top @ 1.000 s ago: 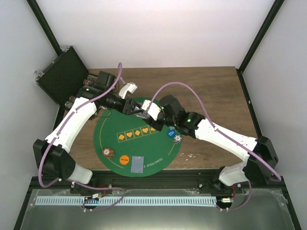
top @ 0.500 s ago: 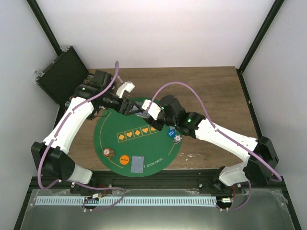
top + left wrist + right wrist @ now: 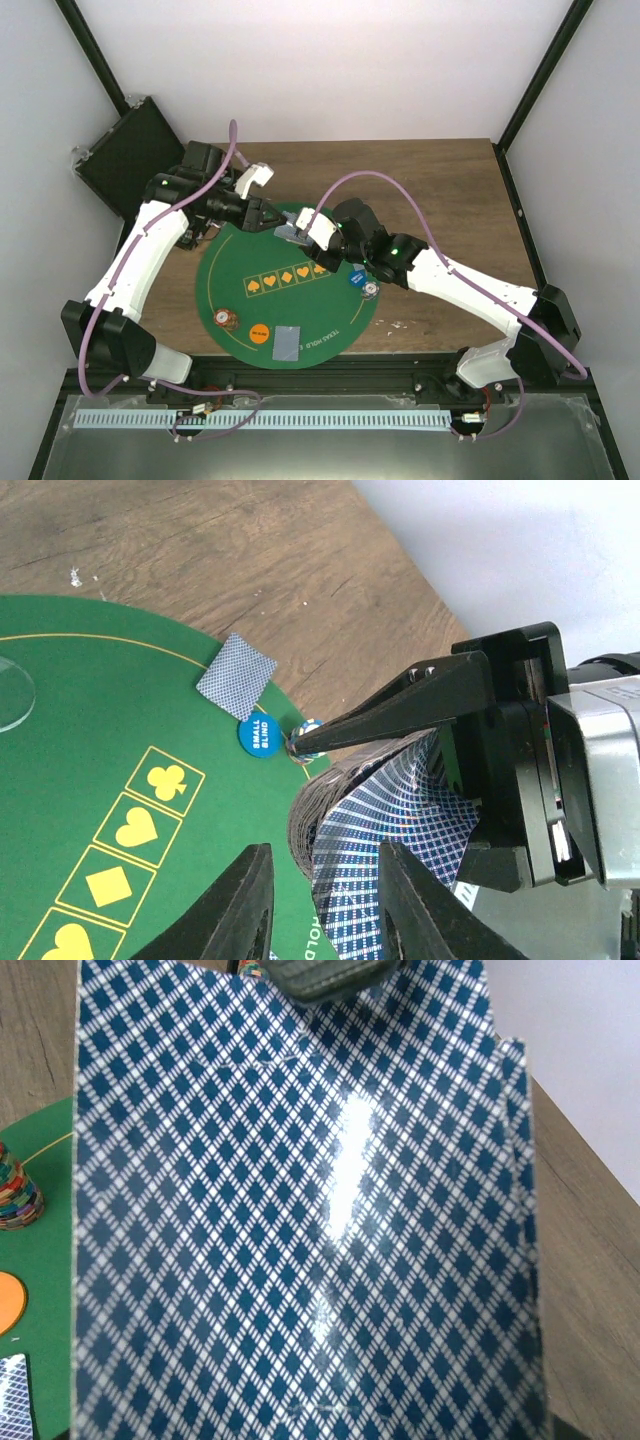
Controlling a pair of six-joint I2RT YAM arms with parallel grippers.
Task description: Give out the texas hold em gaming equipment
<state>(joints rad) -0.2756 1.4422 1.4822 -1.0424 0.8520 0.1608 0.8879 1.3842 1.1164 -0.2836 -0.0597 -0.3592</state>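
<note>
Under both grippers, the wooden table point(image 3: 430, 190) carries a green round mat point(image 3: 235, 262) printed with a row of suit boxes. Above the far edge of that mat, the right gripper point(image 3: 303, 236) is clamped on the deck point(image 3: 375, 815) and holds it off the felt, with the card backs bowed toward the opposite arm. The left gripper point(image 3: 322, 855) meets the deck head-on, and its 2 fingers point(image 3: 238, 905) straddle the protruding cards. These views do not show whether those fingers pinch a card or merely bracket it.

Items already laid out, located from the right gripper:
1. A face-down card point(image 3: 288, 342) lies well apart from it, toward the arm bases, near the mat's edge.
2. A second card point(image 3: 236, 675) lies face-down at the curved rim, past the tip of the gripper's upper finger in the left wrist view.
3. The chip stack point(image 3: 222, 319) stands well apart, on the left arm's side of the mat.
4. The orange disc point(image 3: 259, 333) lies between that stack and the first card.
5. The blue disc point(image 3: 258, 737), marked SMALL BLIND, lies just beside the second card.

Status, as a judgement: the discs and chips appear placed, but dealing looks early. Only 2 cards are out, the printed boxes are bare, and the bulk of the deck is undealt.
</note>
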